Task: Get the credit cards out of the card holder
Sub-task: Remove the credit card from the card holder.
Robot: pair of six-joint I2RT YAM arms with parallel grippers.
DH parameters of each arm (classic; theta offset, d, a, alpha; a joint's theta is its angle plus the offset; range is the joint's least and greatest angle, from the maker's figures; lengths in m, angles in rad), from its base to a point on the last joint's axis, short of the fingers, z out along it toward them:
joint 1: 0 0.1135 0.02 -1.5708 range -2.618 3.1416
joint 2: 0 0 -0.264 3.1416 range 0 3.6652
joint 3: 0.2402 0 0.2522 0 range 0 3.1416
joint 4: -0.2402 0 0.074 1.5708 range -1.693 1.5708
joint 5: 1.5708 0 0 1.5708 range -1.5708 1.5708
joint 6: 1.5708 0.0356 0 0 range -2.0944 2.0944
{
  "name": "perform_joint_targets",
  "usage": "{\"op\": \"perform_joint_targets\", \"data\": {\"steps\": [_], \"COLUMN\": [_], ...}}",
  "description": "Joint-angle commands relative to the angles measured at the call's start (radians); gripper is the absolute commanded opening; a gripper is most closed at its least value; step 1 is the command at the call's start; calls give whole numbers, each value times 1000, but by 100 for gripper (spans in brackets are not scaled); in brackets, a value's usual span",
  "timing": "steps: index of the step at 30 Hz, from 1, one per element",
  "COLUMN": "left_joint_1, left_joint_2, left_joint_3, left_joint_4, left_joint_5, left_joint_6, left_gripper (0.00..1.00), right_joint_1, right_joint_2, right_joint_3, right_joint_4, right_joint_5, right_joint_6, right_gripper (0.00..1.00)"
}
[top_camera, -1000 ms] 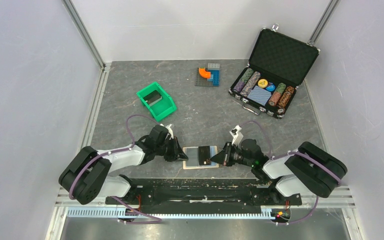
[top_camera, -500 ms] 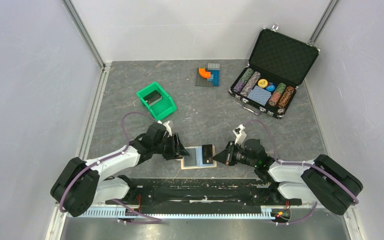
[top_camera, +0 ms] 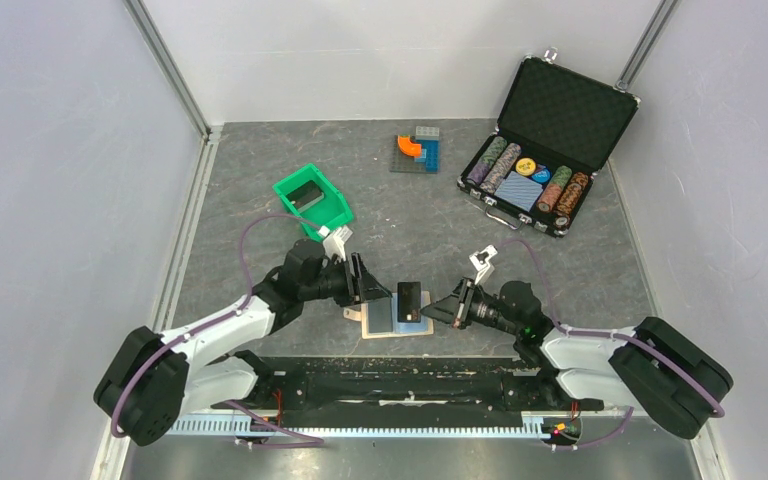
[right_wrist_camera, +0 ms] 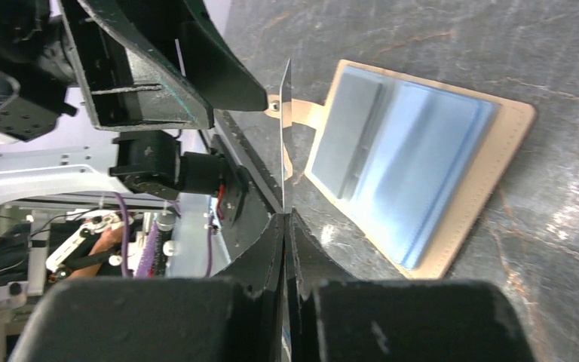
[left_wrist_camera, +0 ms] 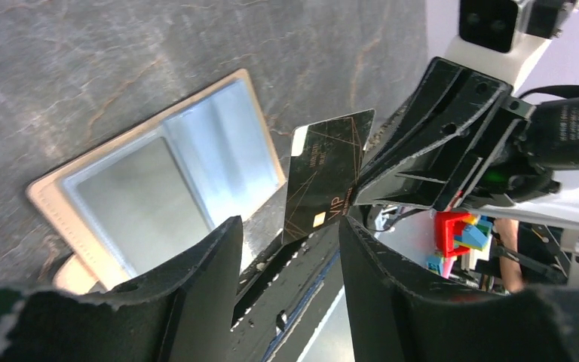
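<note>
The grey marbled worktop (top_camera: 520, 270) carries everything. At its far right corner an open black chip case (top_camera: 560, 110) holds rows of poker chips (top_camera: 520, 175). A green bin (top_camera: 332, 215) sits to the left of the middle with a dark flat item (top_camera: 306, 196) lying in it. A small cluster of coloured blocks (top_camera: 418, 152) lies near the far edge. Between the two arms, close to the near edge, the card holder (right_wrist_camera: 490, 151) lies spread open and flat, its tan border framing light blue inner pockets, with its strap tab (right_wrist_camera: 310, 113) sticking out at one end. The left pincer (top_camera: 368, 290) hovers just beside the holder's left side with its jaws spread apart and nothing between them. The right pincer (right_wrist_camera: 285, 220) comes in from the opposite side, its jaws closed tight on one credit card (left_wrist_camera: 326, 175). That card is black with thin gold lines, a small gold chip and the letters VIP. It is held roughly flat, out of the pockets, over the right part of the holder in the top view, and in the left wrist view it sits in front of the left pincer's spread jaws. It does not touch the holder.
</note>
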Motion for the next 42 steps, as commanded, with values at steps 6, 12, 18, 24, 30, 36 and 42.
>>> {"op": "perform_joint_targets", "data": {"steps": [6, 12, 18, 24, 30, 36, 42], "left_joint_1": [-3, -13, -23, -26, -26, -26, -26], "left_joint_2": [17, -11, -2, -5, -27, -49, -16], "left_joint_3": [-60, -93, -98, -95, -89, -46, 36], "left_joint_4": [330, 440, 485, 496, 466, 291, 116], "left_joint_5": [112, 103, 111, 135, 179, 245, 361], "left_joint_6": [-147, -212, -242, -260, -248, -133, -9], "left_gripper": [57, 60, 50, 6, 2, 2, 2], "right_joint_1": [1, 28, 64, 68, 37, -97, -145], "right_joint_2": [-23, -18, 31, 63, 28, -110, -164], "right_joint_3": [-54, -46, -19, 3, 54, 43, 201], "right_joint_4": [282, 345, 382, 384, 196, 66, -265], "right_joint_5": [29, 103, 105, 51, -49, -192, -325], "right_joint_6": [146, 185, 193, 134, -56, -214, -447], "right_gripper": [0, 0, 0, 0, 28, 53, 72]}}
